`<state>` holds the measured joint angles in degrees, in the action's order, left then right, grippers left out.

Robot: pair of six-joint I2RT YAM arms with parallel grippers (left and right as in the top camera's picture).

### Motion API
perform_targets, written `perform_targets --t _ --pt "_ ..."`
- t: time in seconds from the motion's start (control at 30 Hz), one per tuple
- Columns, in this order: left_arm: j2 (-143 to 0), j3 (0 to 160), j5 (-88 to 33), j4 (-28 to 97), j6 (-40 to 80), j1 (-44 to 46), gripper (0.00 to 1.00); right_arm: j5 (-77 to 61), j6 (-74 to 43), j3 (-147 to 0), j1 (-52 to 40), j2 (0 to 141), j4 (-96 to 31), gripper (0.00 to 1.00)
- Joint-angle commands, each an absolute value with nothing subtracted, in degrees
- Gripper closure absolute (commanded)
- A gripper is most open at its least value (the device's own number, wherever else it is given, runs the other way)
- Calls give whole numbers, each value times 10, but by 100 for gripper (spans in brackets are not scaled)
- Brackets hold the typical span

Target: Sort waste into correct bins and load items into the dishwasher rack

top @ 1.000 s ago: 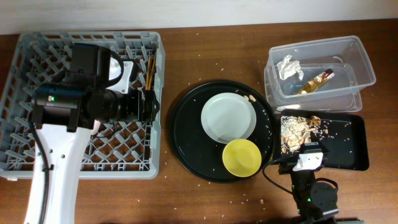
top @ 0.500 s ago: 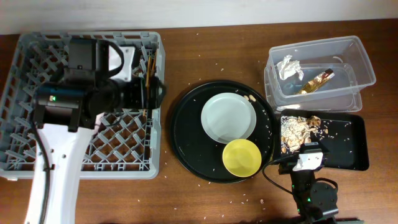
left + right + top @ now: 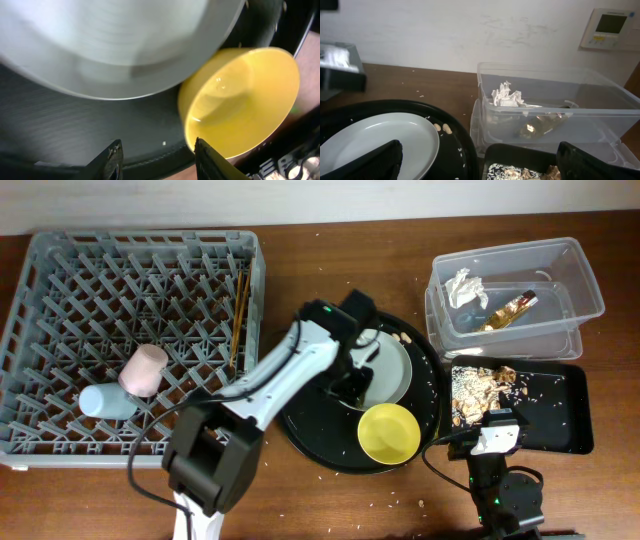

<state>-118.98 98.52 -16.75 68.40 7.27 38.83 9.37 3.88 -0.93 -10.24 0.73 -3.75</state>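
Left claw point(image 3: 156, 150) now off the rack point(image 3: 60, 280), spread empty at the plate point(image 3: 390, 365), right claw point(image 3: 477, 150) parked, also spread

I see my left arm point(image 3: 275, 375) stretched up and to the right, wrist tipped downward, left pincer point(image 3: 157, 159) with fingertips apart. Right arm point(image 3: 503, 480) folded low, right pincer point(image 3: 480, 167) spread wide.
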Motion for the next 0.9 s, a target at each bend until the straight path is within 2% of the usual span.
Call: perform_targets --t 0.0,0.1,0.23,0.27,0.3,0.37,0.47,0.53,0.57,0.7,0.87 --pt "-1192 983 -190 682 55 426 54 92 41 -3 -101 4 -37 2" --pt "-1193 951 -139 672 55 460 54 92 41 -3 -101 4 -36 2" --pt "-1194 896 -137 618 55 464 54 93 41 -3 -101 4 -36 2" --pt "-1194 882 -137 603 55 464 59 92 41 -3 -101 4 -37 2" --pt "-1194 877 -139 600 60 464 78 93 41 -3 -101 4 -36 2" --pt "-1191 893 -151 610 68 463 100 93 41 -3 -101 4 -37 2" --pt "-1172 989 -150 700 77 447 100 92 41 -3 -101 4 -37 2" --pt "-1145 1059 -105 764 77 410 100 93 41 -3 -101 4 -36 2" --pt "-1130 1098 -37 800 86 380 100 93 41 -3 -101 4 -37 1" --pt "-1103 1165 443 904 270 253 100 92 41 -3 -101 4 -36 2" --pt "-1110 1150 573 889 347 94 100 93 41 -3 -101 4 -36 2"
